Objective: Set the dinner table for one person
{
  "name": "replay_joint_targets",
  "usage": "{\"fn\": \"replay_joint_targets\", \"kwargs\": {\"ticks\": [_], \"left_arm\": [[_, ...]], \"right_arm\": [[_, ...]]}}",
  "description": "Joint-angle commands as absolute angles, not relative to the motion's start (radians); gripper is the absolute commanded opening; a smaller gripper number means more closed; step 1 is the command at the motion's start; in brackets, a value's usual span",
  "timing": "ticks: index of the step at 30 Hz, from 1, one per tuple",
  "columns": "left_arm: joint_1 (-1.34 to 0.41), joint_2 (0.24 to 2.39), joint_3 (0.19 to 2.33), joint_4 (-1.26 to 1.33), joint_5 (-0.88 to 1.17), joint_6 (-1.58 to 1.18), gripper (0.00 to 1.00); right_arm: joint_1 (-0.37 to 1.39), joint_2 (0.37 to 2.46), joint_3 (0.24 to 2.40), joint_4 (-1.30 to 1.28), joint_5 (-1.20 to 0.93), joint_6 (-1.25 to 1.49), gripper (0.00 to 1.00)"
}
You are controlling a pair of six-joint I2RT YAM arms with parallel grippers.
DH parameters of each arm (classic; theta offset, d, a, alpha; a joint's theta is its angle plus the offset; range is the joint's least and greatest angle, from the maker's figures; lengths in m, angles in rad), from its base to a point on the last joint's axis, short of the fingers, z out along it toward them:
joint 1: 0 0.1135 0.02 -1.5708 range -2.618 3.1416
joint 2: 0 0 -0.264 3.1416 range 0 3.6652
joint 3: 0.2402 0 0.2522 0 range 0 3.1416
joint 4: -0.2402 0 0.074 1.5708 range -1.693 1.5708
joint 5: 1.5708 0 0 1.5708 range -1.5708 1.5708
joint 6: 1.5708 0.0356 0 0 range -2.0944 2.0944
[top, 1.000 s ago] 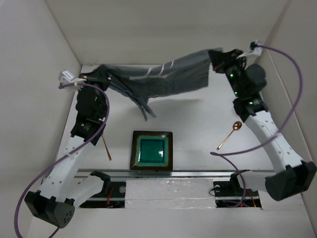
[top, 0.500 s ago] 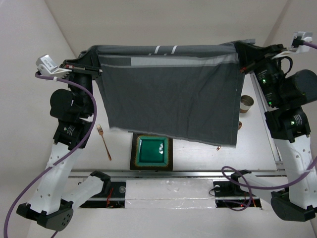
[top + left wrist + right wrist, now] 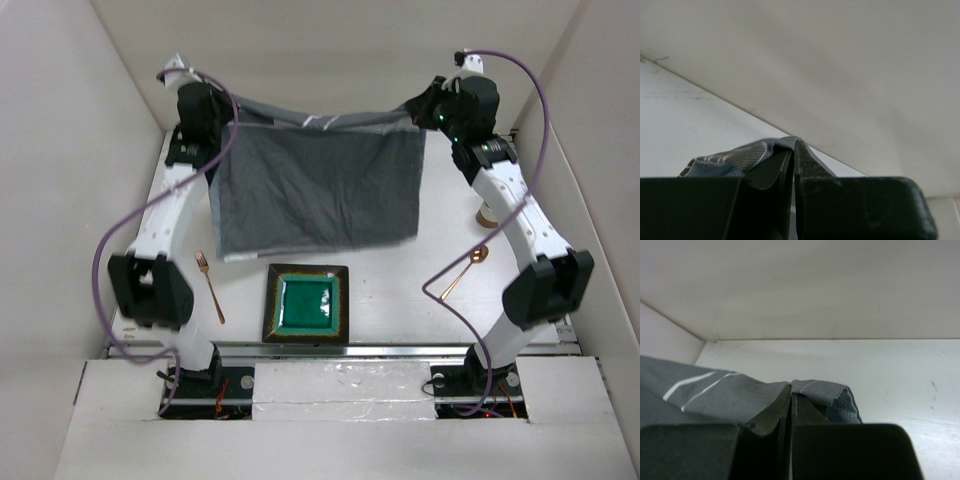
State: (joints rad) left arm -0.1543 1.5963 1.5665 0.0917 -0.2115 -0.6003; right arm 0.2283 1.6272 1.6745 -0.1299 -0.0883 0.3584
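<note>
A grey striped cloth [image 3: 320, 185] hangs spread between my two grippers over the far half of the white dinner table [image 3: 400, 295]. My left gripper [image 3: 230, 122] is shut on the cloth's far left corner. My right gripper [image 3: 424, 116] is shut on its far right corner. In the left wrist view the jaws [image 3: 794, 143] pinch a grey fold [image 3: 735, 157] close to the back wall. The right wrist view shows its jaws [image 3: 791, 386] closed on the striped hem [image 3: 715, 390]. The cloth's near edge hangs just beyond a square green plate [image 3: 307, 303].
A copper fork [image 3: 209, 286] lies left of the plate and a copper spoon [image 3: 464, 271] lies to its right. A metal cup [image 3: 487, 214] stands at the right edge, partly behind the right arm. White walls enclose the table on three sides.
Both arms have stretched forward to the far end, carrying the spread cloth away from the near side and lower. The plate and the spoon, partly covered half a second ago, now show fully.
</note>
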Motion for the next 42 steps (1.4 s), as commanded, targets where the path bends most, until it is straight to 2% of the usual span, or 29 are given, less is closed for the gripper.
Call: {"fn": "replay_joint_targets", "kwargs": {"ticks": [1, 5, 7, 9, 10, 12, 13, 14, 15, 16, 18, 19, 22, 25, 30, 42], "left_arm": [[-0.084, 1.751, 1.947, -0.036, 0.036, -0.617, 0.0], [-0.054, 1.85, 2.201, -0.127, 0.092, -0.624, 0.0], [-0.019, 1.81, 2.204, -0.098, 0.127, -0.646, 0.0], [-0.018, 1.784, 2.119, -0.042, 0.141, -0.649, 0.0], [-0.018, 1.711, 1.959, -0.006, 0.147, -0.647, 0.0], [-0.018, 1.628, 1.756, 0.164, 0.147, -0.658, 0.0], [-0.018, 1.547, 1.551, 0.217, 0.149, -0.667, 0.0], [-0.018, 1.508, 1.442, 0.335, 0.158, -0.696, 0.0], [-0.018, 1.478, 1.343, 0.398, 0.166, -0.712, 0.0], [-0.018, 1.423, 1.149, 0.463, 0.184, -0.728, 0.0], [-0.018, 1.381, 0.99, 0.606, 0.205, -0.753, 0.0], [-0.018, 1.375, 0.869, 0.632, 0.196, -0.752, 0.0], [-0.018, 1.394, 0.694, 0.702, 0.163, -0.758, 0.0], [-0.018, 1.454, 0.614, 0.736, 0.158, -0.765, 0.0], [-0.018, 1.52, 0.604, 0.704, 0.155, -0.773, 0.0], [-0.029, 1.373, 0.422, 0.678, 0.069, -0.821, 0.0]], "right_arm": [[0.193, 1.666, 1.903, -0.078, -0.15, 0.393, 0.0], [0.155, 1.784, 2.136, -0.166, -0.196, 0.403, 0.0], [0.124, 1.798, 2.212, -0.201, -0.216, 0.403, 0.0], [0.114, 1.774, 2.18, -0.195, -0.225, 0.403, 0.0], [0.114, 1.747, 2.128, -0.149, -0.229, 0.403, 0.0], [0.094, 1.659, 1.888, -0.072, -0.251, 0.419, 0.0], [0.094, 1.632, 1.8, -0.01, -0.259, 0.426, 0.0], [0.094, 1.606, 1.617, 0.045, -0.264, 0.434, 0.0], [0.094, 1.579, 1.523, 0.084, -0.27, 0.44, 0.0], [0.094, 1.542, 1.432, 0.172, -0.278, 0.458, 0.0], [0.084, 1.528, 1.218, 0.239, -0.317, 0.471, 0.0], [0.084, 1.531, 1.166, 0.279, -0.327, 0.477, 0.0], [0.098, 1.554, 1.007, 0.346, -0.336, 0.474, 0.0], [0.118, 1.597, 0.936, 0.373, -0.339, 0.468, 0.0], [0.15, 1.62, 0.887, 0.345, -0.339, 0.453, 0.0], [0.169, 1.552, 0.681, 0.382, -0.282, 0.486, 0.0]]}}
